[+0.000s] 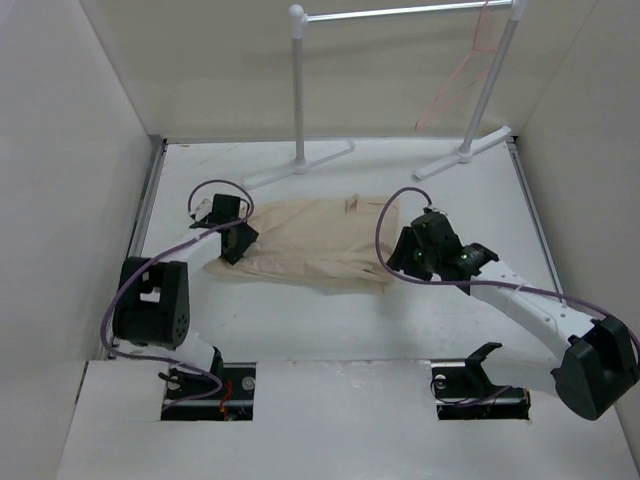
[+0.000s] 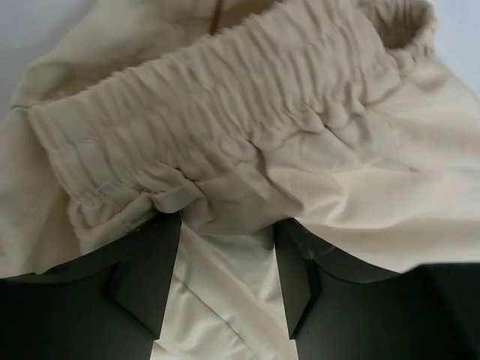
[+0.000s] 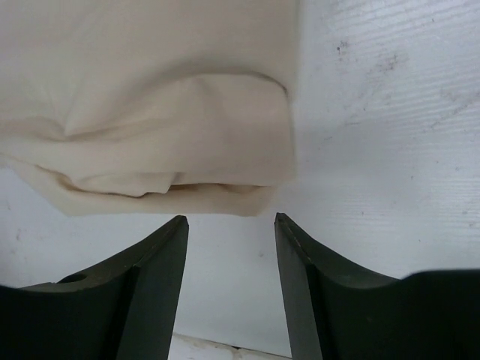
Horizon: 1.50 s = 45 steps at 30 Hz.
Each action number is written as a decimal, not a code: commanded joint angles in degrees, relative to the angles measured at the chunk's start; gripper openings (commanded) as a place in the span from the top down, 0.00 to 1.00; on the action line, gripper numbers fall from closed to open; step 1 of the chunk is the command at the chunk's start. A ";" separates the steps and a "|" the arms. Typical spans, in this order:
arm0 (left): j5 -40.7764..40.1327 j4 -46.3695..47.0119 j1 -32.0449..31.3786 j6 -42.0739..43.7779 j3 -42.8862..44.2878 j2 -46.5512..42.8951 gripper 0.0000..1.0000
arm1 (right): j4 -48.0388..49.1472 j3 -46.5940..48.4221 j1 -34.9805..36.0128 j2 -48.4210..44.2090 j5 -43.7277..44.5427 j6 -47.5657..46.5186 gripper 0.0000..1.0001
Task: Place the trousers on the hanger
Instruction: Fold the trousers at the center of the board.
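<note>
Trousers (image 1: 310,240) lie folded flat mid-table, their gathered elastic band (image 2: 225,97) just ahead of the left gripper (image 2: 228,222), whose jaws stand apart with beige cloth lying between them. Right gripper (image 3: 231,217) sits at the opposite folded end, jaws apart over the bare table (image 1: 330,320), holding nothing. Pink wire hanger (image 1: 479,42) hangs on the white pipe rack (image 1: 300,90) at the far edge, well apart.

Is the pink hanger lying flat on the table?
No, the hanger hangs from the top bar of the white rack at the back right, up off the table.
</note>
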 commanded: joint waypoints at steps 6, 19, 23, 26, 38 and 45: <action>-2.39 -8.64 -4.92 0.76 0.50 -14.79 0.49 | 7.49 4.47 2.92 7.47 -0.99 -0.68 0.42; 1.21 -16.72 -26.29 10.25 37.76 9.53 0.49 | 7.41 5.44 2.93 10.55 3.23 -2.52 0.51; 0.85 -18.93 -28.58 10.26 42.79 12.88 0.49 | 7.23 6.41 3.10 13.37 3.05 -4.63 0.52; 1.47 -19.20 -29.11 9.73 44.20 15.26 0.49 | 7.94 5.88 2.93 13.90 4.45 -4.90 0.63; -3.01 -12.96 -20.05 9.90 23.37 5.69 0.49 | 6.09 2.72 3.19 7.84 7.62 -5.77 0.76; 2.86 -15.32 -26.47 10.34 36.18 9.79 0.49 | 6.97 7.19 2.66 13.45 3.49 -12.45 0.54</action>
